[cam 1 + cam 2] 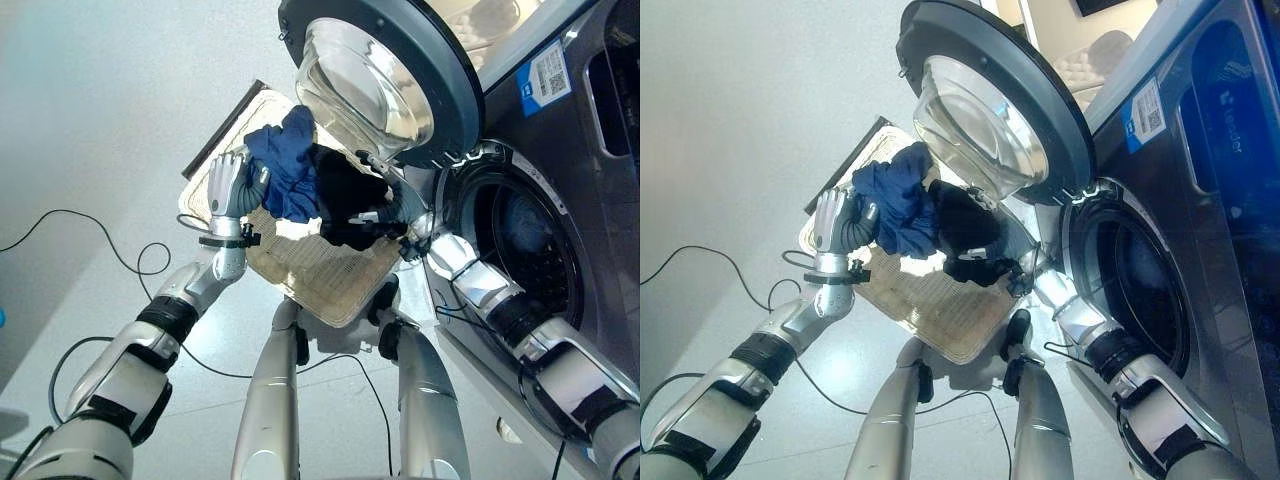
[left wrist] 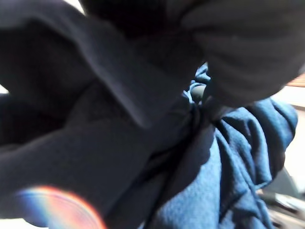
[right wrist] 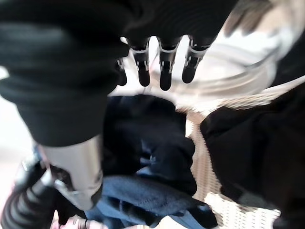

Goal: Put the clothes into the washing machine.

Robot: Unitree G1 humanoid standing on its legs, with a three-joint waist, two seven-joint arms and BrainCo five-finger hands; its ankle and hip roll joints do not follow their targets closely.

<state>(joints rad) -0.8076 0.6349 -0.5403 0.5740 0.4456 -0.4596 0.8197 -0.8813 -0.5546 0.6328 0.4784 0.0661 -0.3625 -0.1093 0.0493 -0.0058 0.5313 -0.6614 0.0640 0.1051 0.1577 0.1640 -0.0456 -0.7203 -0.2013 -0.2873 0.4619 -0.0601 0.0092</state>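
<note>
In the left eye view, a flat woven wicker basket (image 1: pixel 330 280) is seen on the pale floor (image 1: pixel 90 120) before a dark grey front-loading washing machine (image 1: pixel 600 180), whose round glass-windowed door (image 1: pixel 375 75) is swung open above the basket. A crumpled blue garment (image 1: pixel 285 165) and a black garment (image 1: pixel 345 195) are seen lying in the basket, touching each other. The left robot hand (image 1: pixel 228 185) is placed at the blue garment's edge, its fingers curled into the cloth. The right robot hand (image 1: pixel 392 218) is seen against the black garment, near the drum opening (image 1: pixel 525 250); whether its fingers are closed cannot be told here.

In the right eye view, the same layout is shown, with the left robot hand (image 1: pixel 840 222) against the blue cloth.

In the left wrist view, blue fabric (image 2: pixel 238 157) is seen bunched right at the hand.

In the right wrist view, the right robot hand's fingers (image 3: pixel 164 64) are held straight and apart above the wicker, with nothing clamped; black cloth (image 3: pixel 257 143) lies beside them.
</note>
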